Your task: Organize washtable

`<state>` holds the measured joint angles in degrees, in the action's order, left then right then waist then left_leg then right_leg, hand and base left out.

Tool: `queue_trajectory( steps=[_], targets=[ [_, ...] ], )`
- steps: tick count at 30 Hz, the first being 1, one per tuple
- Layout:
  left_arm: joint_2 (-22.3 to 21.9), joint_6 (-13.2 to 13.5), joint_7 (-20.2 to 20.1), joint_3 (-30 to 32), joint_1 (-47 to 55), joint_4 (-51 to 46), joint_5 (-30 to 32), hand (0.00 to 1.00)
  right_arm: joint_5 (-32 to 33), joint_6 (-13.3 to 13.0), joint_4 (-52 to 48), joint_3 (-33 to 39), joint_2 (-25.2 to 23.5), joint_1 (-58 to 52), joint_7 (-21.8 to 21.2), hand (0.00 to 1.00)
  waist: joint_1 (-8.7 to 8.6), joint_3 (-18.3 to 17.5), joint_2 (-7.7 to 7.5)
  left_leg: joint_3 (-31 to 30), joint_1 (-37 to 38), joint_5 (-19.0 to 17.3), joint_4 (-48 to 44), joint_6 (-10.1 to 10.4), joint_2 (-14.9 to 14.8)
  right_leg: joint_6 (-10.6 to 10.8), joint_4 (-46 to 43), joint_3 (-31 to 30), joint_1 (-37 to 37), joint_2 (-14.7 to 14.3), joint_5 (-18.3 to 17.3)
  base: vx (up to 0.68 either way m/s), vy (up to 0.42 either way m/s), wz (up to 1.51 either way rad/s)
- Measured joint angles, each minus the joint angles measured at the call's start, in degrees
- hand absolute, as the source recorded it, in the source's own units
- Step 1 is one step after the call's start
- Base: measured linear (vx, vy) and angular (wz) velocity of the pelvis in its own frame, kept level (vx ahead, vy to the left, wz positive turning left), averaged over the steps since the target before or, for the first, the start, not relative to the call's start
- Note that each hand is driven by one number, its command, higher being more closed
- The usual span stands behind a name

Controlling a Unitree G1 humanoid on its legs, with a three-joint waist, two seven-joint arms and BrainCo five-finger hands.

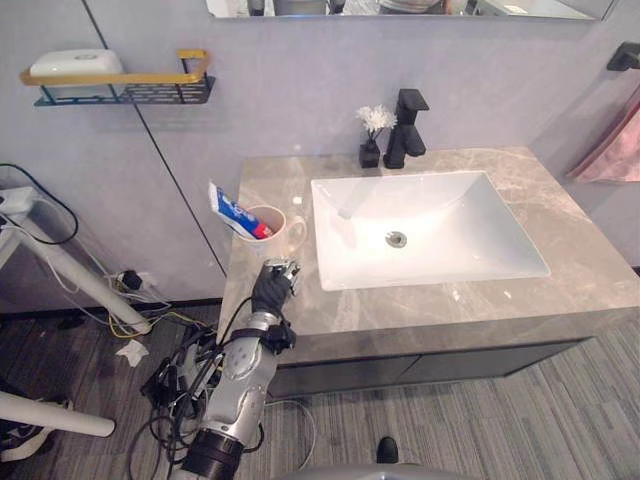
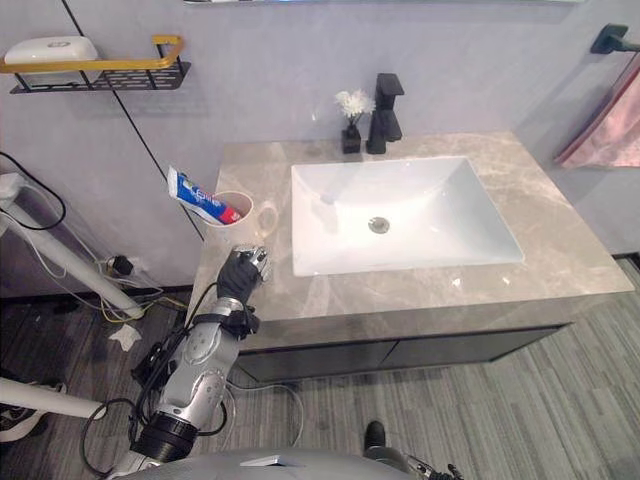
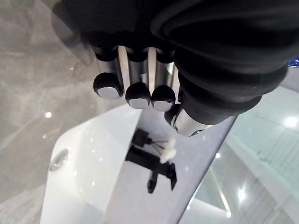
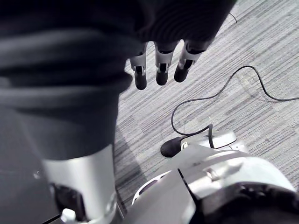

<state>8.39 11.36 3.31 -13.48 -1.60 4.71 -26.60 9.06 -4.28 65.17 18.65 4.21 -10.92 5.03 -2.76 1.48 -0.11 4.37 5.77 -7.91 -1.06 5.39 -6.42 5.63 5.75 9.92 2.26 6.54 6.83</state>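
Since the tidying looks barely begun, most things stand where they could be knocked. At the far left a wall shelf carries a white case. On the left part of the counter stands a white cup with a toothpaste tube leaning out of it to the left, close to the counter's left edge. Just near of the cup, the left hand rests at the counter's near edge, its fingers curled shut and holding nothing. To the right lies the sink, with a small vase of white flowers and a black tap at its far side, and a pink towel on the far right wall. The right hand hangs over the floor, fingers straight and empty.

The main risk, I judge, is a clumsy reach: a nudge from the knuckles could tip the top-heavy cup off the edge or flip the tube out.
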Motion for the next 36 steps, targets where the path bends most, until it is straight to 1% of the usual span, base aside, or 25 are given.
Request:
queue_trajectory(
  steps=[12,21,24,36],
  targets=[
    [0.1,0.0,-0.1,0.1,-0.1,-0.2,0.1,1.0,0.0,0.0,0.0,0.2,-0.2,0.0,0.0,0.0,0.1,0.2,-0.12,0.0,0.1,0.0,0.2,0.0,0.0,0.0,0.0,0.0,0.0,0.0,0.0,0.0,0.0,0.0],
    [-0.1,0.1,-0.6,1.1,4.2,-3.8,-1.2,1.0,0.1,-0.1,0.0,0.1,-0.3,0.0,0.0,0.0,0.15,0.3,-0.21,-0.2,0.0,0.0,0.0,0.0,0.0,0.0,0.0,0.2,-0.2,0.0,0.0,0.0,0.0,0.0],
    [-0.5,0.1,-0.6,2.3,4.5,-3.8,-1.5,1.0,0.1,-0.1,0.0,0.0,-0.3,0.0,0.0,0.0,0.18,0.3,-0.23,-0.3,0.0,0.0,0.0,0.0,0.0,0.0,0.0,0.3,-0.2,0.0,0.0,0.0,0.0,0.0],
    [-1.3,0.2,-0.5,3.2,4.5,-3.7,-1.6,1.0,0.1,-0.1,0.0,-0.1,-0.3,0.0,0.0,0.0,0.14,0.3,-0.29,-0.2,0.0,0.0,0.0,0.0,0.0,0.1,0.0,0.3,-0.2,0.0,-0.1,0.0,0.0,0.0]
  ],
)
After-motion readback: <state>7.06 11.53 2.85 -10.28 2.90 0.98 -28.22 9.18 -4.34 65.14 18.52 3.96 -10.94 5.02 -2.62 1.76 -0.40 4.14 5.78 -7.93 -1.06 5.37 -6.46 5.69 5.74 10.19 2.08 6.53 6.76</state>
